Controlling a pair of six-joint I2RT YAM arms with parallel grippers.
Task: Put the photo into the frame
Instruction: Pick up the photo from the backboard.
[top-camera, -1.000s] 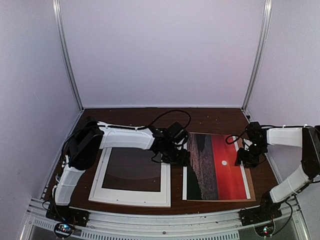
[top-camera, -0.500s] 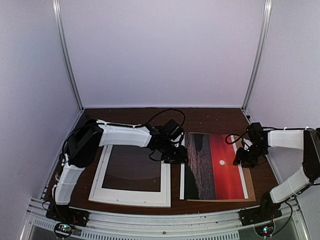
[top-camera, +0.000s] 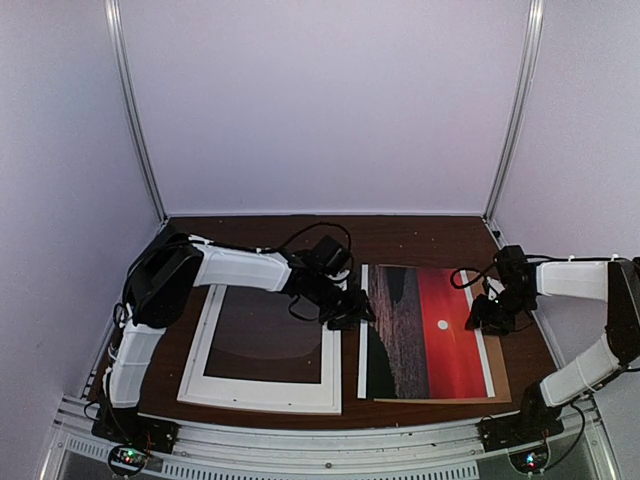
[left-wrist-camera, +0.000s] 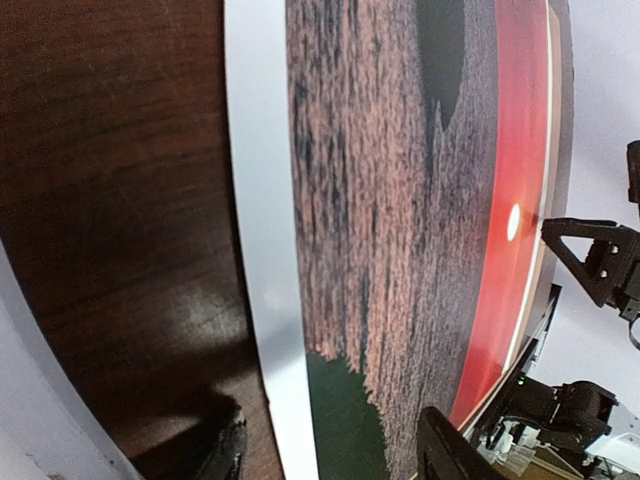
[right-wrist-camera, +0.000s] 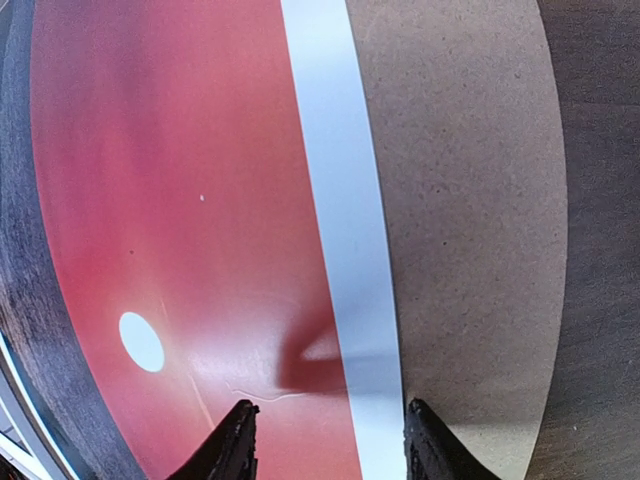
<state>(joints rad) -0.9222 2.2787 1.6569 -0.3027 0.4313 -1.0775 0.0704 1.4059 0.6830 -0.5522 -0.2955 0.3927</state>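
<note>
The photo, a red sunset with a small white sun, lies face up on a brown backing board at the right. The white frame lies flat at the left, close beside the photo. My left gripper is open, its jaws straddling the photo's left white border. My right gripper is open, its jaws straddling the photo's right white border, one finger over the red print, the other over the board.
Dark wooden table shows between the frame and the photo. White enclosure walls stand close on the left, back and right. A metal rail runs along the near edge. Cables loop over both wrists.
The photo has slid a little to the left, towards the frame. My left gripper has turned in place. The right gripper has shifted slightly left along the photo's right edge.
</note>
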